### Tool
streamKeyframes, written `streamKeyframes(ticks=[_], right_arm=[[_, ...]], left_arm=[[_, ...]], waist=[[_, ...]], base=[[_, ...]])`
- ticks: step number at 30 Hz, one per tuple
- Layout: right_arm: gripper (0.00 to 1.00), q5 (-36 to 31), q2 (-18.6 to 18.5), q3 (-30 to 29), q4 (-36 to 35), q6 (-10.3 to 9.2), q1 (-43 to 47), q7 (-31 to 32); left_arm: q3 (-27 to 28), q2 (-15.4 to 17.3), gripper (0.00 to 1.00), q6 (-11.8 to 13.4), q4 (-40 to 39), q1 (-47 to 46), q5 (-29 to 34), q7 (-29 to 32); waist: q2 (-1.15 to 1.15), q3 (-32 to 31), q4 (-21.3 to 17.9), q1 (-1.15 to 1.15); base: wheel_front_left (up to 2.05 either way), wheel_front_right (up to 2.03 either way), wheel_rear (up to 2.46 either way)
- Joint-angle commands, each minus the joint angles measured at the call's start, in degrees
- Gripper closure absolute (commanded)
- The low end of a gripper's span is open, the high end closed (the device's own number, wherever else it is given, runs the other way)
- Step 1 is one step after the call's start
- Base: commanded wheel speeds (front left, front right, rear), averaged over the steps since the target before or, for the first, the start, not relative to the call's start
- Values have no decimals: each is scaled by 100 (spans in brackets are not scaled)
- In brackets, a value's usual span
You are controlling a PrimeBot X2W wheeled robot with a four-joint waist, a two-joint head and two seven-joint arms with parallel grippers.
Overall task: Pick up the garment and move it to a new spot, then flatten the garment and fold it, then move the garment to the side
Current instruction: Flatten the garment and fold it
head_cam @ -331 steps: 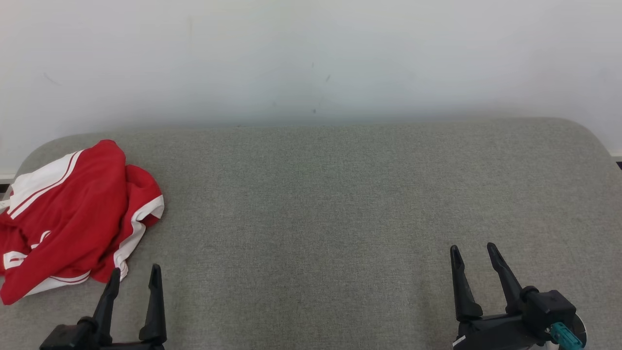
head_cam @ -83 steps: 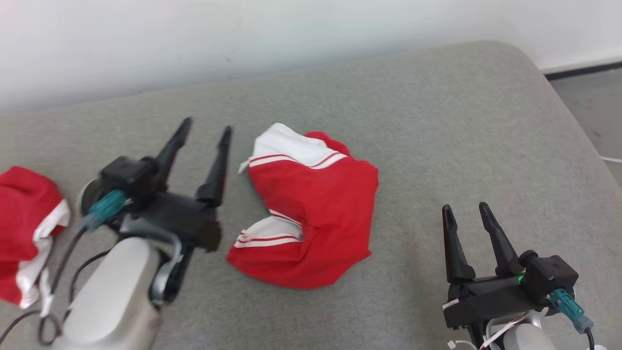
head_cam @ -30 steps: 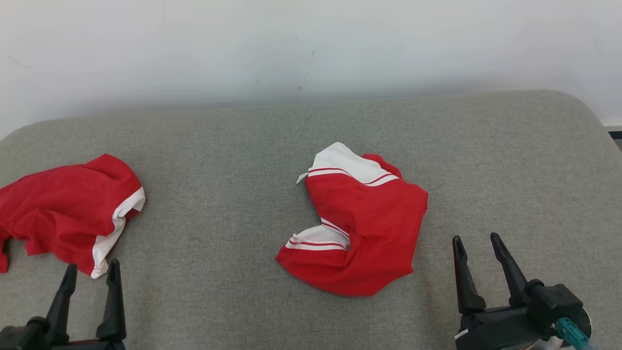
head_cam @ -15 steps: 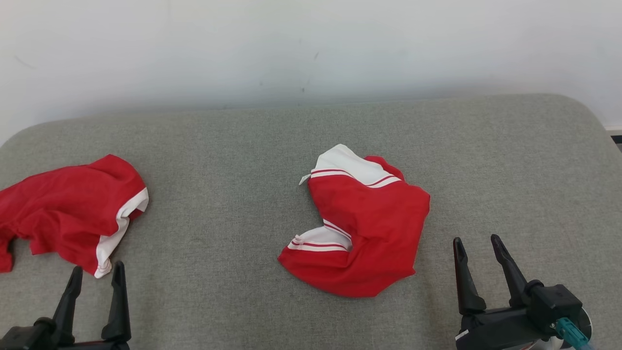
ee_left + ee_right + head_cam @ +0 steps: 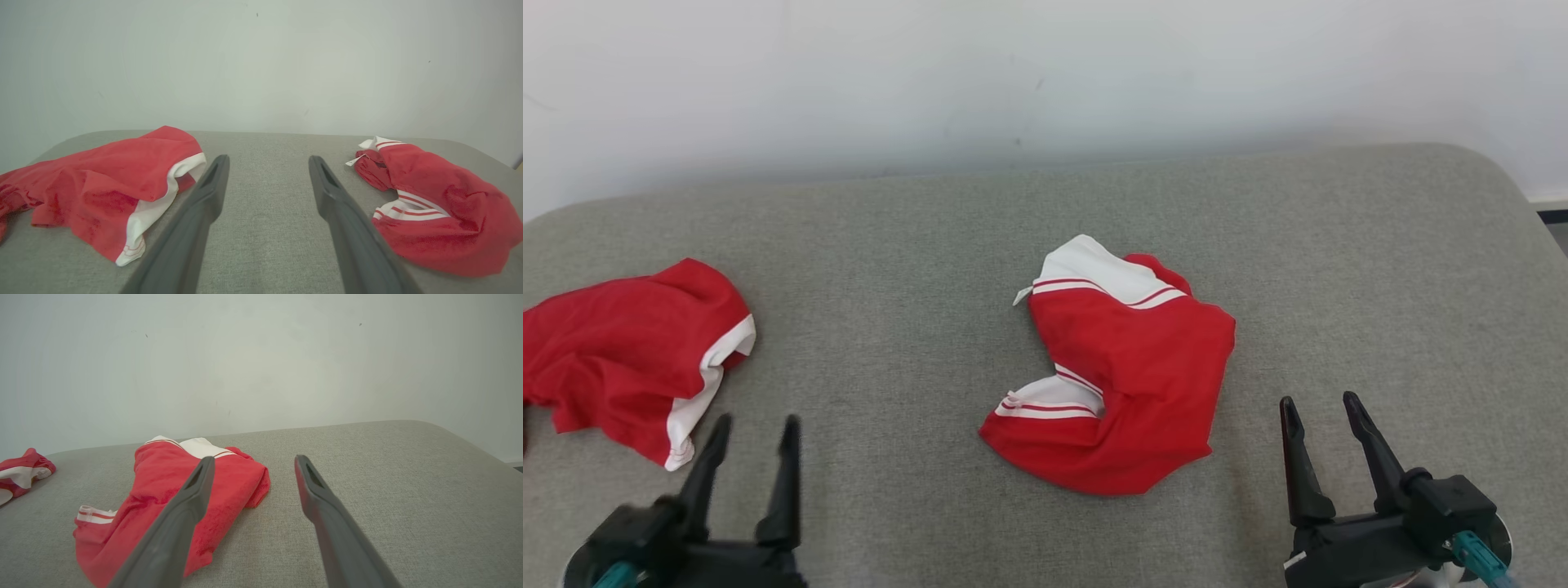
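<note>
Far left of the frame, a second red garment (image 5: 629, 351) lies bunched. Lower left, the left pincer (image 5: 756, 420) hovers spread and empty. At centre the garment (image 5: 1127, 384) sits crumpled on the grey desk (image 5: 915, 261) — seemingly relocated, with flattening, folding and setting aside left. Lower right, the right pincer (image 5: 1318, 400) — also spread, holding nothing.

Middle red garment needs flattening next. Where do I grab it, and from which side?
Probably the white striped band at its near-left edge, with the open left gripper coming from the left. That hem lies exposed and fairly flat on the grey cushion, marking a true edge, while the rest of the middle garment is bunched red folds.
</note>
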Motion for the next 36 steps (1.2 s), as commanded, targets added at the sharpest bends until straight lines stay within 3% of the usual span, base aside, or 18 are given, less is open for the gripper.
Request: streamKeyframes(ticks=[1, 18, 32, 33, 36], right_arm=[[0, 29, -10, 28, 17, -12, -68, -24], [0, 178, -8, 130, 197, -12, -360, -142], [0, 262, -9, 175, 220, -12, -406, -179], [0, 262, -9, 170, 215, -12, -392, -178], [0, 259, -9, 104, 185, -12, -332, -178]], left_arm=[[-158, -15, 0, -43, 57, -198, 53, 22], [-2100, 341, 0, -148, 1350, -1511, -372, 166], [-2735, 386, 0, -150, 2327, -2009, -837, 47], [-2787, 381, 100, -150, 2371, -2030, -881, 35], [-2827, 364, 100, -151, 2409, -2113, -1020, 13]], waist=[[0, 56, -63, -1], [0, 563, -960, -1], [0, 714, -1324, -1], [0, 700, -1329, -1], [0, 661, -1279, -1]], base=[[0, 0, 0], [0, 0, 0], [0, 0, 0], [0, 0, 0], [0, 0, 0]])
